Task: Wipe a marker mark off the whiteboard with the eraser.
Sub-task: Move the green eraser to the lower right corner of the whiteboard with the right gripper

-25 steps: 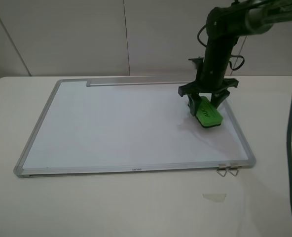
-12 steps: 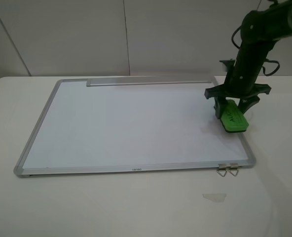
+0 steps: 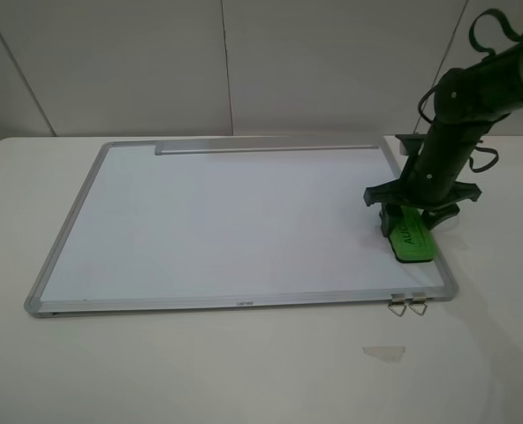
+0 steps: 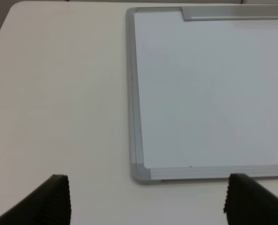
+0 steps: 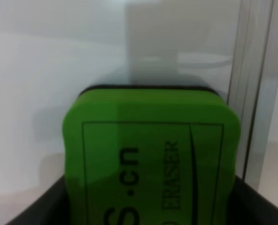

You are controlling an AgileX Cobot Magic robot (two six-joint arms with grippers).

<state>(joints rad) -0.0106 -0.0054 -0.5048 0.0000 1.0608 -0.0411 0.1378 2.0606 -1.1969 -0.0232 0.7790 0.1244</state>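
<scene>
The whiteboard (image 3: 226,225) lies flat on the table, its grey tray strip (image 3: 266,148) along the far edge. My right gripper (image 3: 409,219) is shut on the green eraser (image 3: 412,240), which rests on the board's near right area beside the frame. The right wrist view fills with the eraser (image 5: 150,154) and shows the board's frame (image 5: 256,93) just beside it. No marker mark shows on the board in any view. The left gripper (image 4: 146,206) stands open over the table near the board's near left corner (image 4: 140,172), holding nothing.
Two metal clips (image 3: 408,306) hang at the board's near right edge. A small pale scrap (image 3: 384,352) lies on the white table (image 3: 244,371) in front of them. A wall rises behind the table.
The right gripper carried the eraser to the right across the board, then toward the near right corner. The left arm stayed still.
</scene>
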